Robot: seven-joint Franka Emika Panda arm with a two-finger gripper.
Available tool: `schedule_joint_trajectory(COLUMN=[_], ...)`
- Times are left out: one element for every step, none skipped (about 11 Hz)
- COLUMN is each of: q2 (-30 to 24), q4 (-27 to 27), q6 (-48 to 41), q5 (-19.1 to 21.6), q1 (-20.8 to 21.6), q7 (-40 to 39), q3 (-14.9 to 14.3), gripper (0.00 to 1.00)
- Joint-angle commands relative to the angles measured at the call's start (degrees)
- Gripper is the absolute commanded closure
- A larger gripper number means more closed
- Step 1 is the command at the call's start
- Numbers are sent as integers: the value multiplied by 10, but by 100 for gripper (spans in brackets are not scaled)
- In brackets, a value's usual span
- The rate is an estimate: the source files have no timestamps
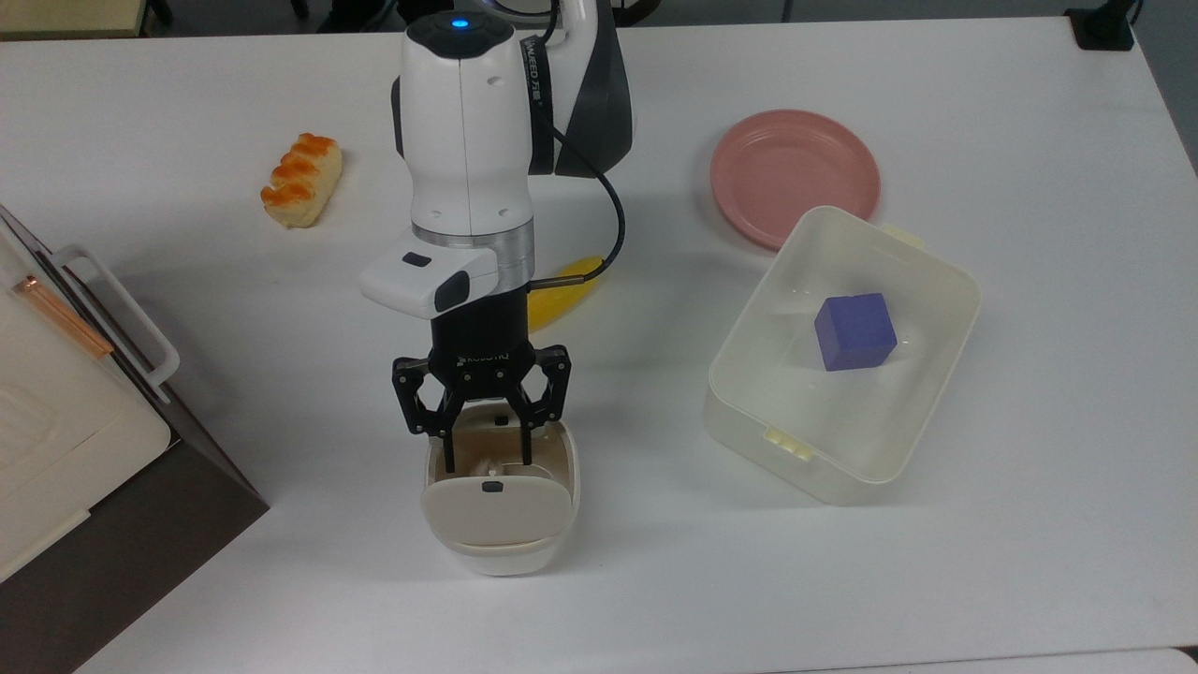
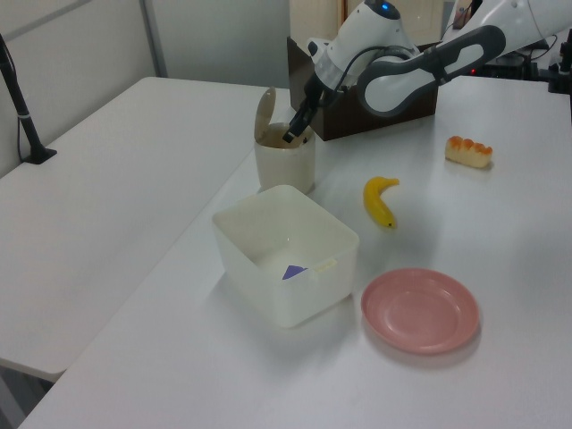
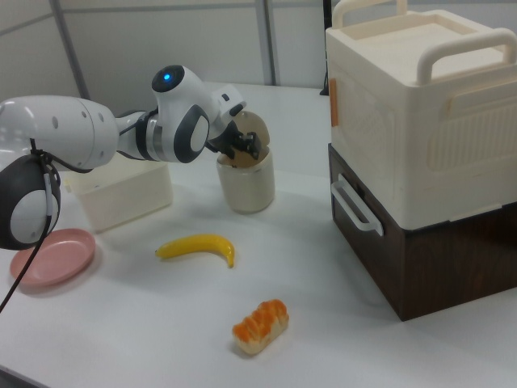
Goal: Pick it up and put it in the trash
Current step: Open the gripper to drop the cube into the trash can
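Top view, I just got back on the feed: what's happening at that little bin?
The Franka arm has its claw at the mouth of the small cream bin, whose flap lid is swung open. The fingers are spread, and the crumpled paper ball lies between and below them, inside the bin, so it looks dropped. The banana, bread roll, pink plate and translucent box holding a blue cube sit untouched.

Cream bin [image 1: 499,524]; yellow banana [image 2: 379,202]; pink plate [image 1: 794,173]; purple cube [image 1: 854,331].
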Motion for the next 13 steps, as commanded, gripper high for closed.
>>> schedule_joint_trajectory(q2=[-2,-17,-37,-63,-90,-111,-131,-153,-171,-192,-212,-230,-243], q4=[9,6,-8,-35,-47,-45,-42,-41,-41,-41,-41,-41,-41], q6=[5,3,-6,-30,-68,-139,-216,-282,-333,-377,-415,-445,-473], q5=[-14,-12,-10,-10,-9,-9,-6,-3,-2,2,22,39,43], q1=[12,12,11,11,7,7,6,6,5,5,5,5,5], q7=[35,35,36,43,56,64,64,65,65,65,65,62,62], q3=[-10,-10,-10,-11,-11,-12,-12,-12,-12,-11,-11,-12,-11], gripper=[0,0,0,0,0,0,0,0,0,0,0,0,0])
